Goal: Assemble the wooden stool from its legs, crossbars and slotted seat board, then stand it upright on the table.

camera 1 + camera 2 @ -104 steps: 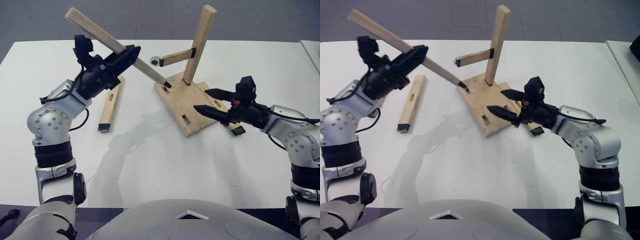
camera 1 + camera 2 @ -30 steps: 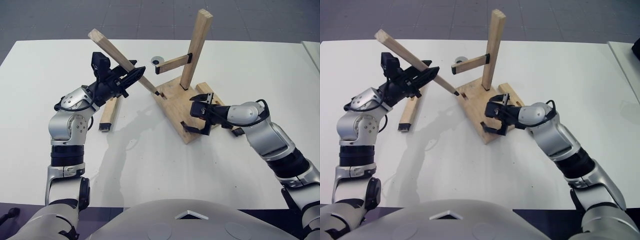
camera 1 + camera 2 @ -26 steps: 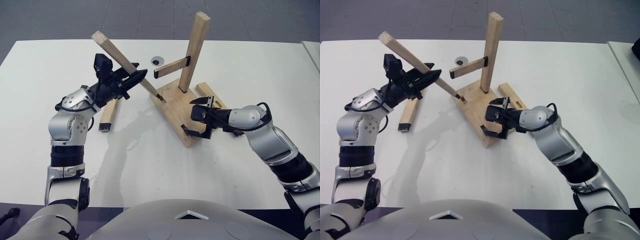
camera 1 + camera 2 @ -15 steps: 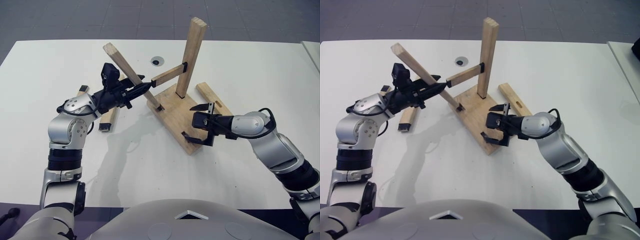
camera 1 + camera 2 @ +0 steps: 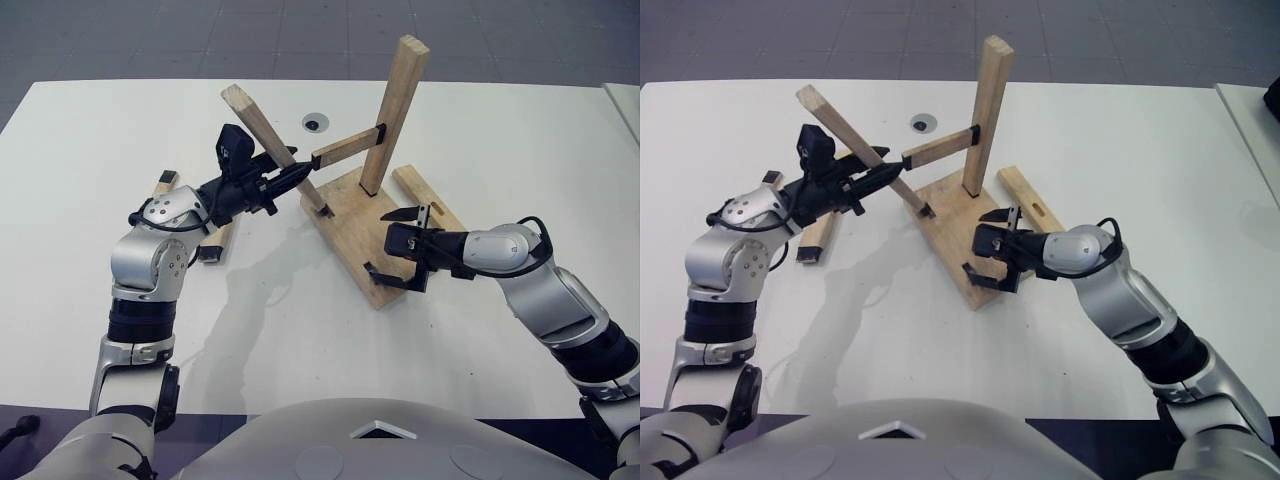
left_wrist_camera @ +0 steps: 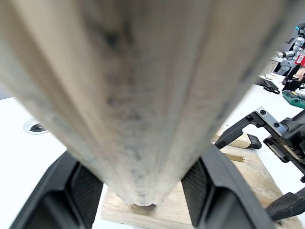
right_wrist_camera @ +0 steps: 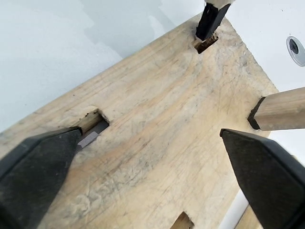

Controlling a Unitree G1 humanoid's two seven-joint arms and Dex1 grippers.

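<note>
Seating the second leg. The left gripper (image 5: 275,180) clamps a tilted leg (image 5: 248,115), its tenon at a slot in the board (image 5: 350,225) lying on the table (image 5: 520,130). The right gripper (image 5: 378,242), spread wide, straddles the board's near corner. Next, probably: swing the leg upright to meet the crossbar (image 5: 345,150), then press home.

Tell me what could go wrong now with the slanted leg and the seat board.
The slanted leg, held in the left gripper, meets the seat board at a steep angle and may jam or slip out. The right gripper is open around the board's edge, so the board may slide.
</note>
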